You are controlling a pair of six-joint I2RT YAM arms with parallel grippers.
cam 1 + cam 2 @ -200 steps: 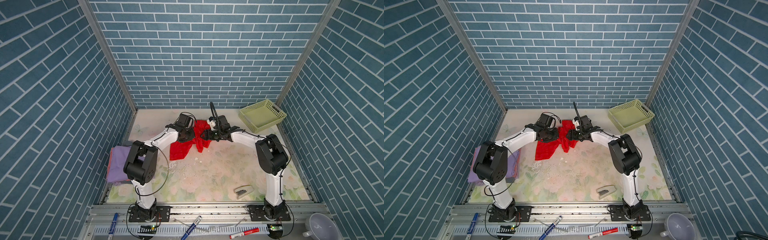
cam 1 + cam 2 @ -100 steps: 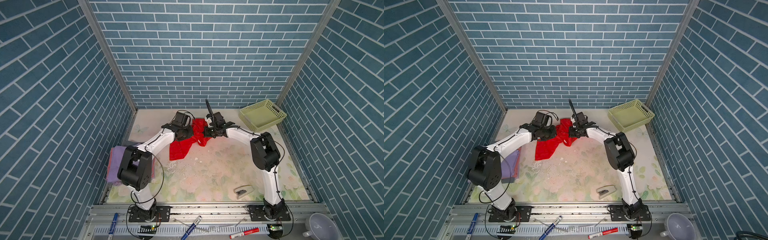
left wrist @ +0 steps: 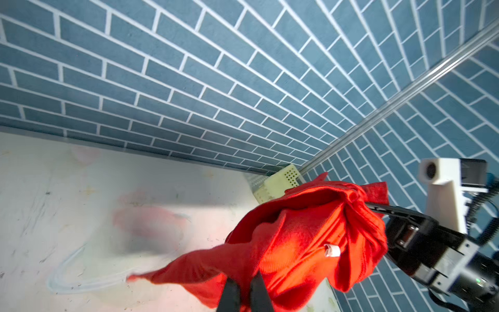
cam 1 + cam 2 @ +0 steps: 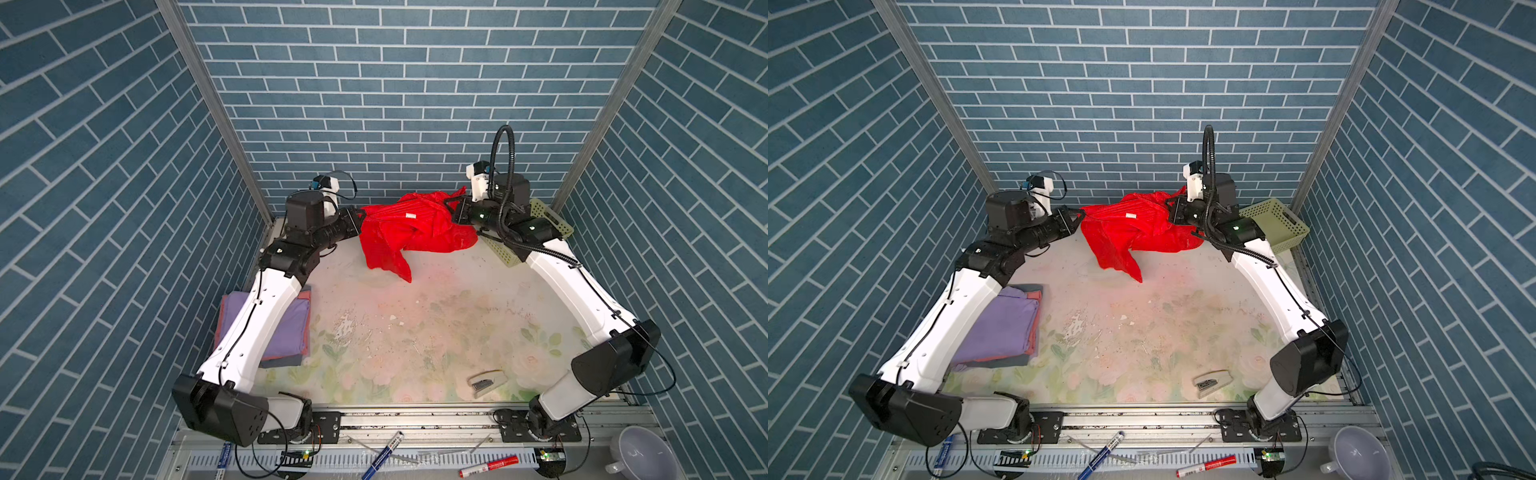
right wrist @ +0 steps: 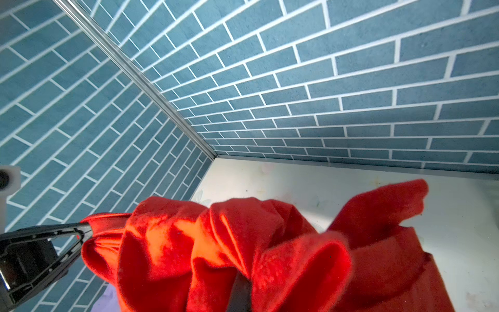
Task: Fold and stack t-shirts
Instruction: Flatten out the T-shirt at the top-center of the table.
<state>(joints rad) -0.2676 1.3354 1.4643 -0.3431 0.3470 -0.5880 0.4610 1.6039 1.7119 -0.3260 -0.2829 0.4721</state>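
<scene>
Top view, near side: a small grey metal stapler (image 4: 486, 380) lies on the floral-print tabletop (image 4: 415, 324), well apart from the work.
Folded stack of lavender-purple, salmon-pink and grey tees (image 4: 1005, 328): flat at the table's left edge, lavender on top, which is where the finished fold belongs.
Bright red short-sleeved cloth tee (image 4: 407, 230): bunched and slung between the two grippers near the back wall. One loose tail hangs toward the table (whether it touches, I cannot tell).
Left gripper (image 3: 244, 294): fingers pinched together on a red edge, as the left wrist view shows.
Right gripper (image 4: 451, 208): clamped on the opposite bunch, with cloth draped over its finger in the right wrist view.
Step in hand: probably opening the tee out flat before any fold.
Doing it well: draw the grippers apart evenly until the cloth goes taut — no further — then lower it onto open table nearer the front, with no sleeve tucked under.
Pale yellow-green perforated plastic basket (image 4: 1279, 220): in the far right corner, just behind the right gripper. Keep the cloth off its rim.
</scene>
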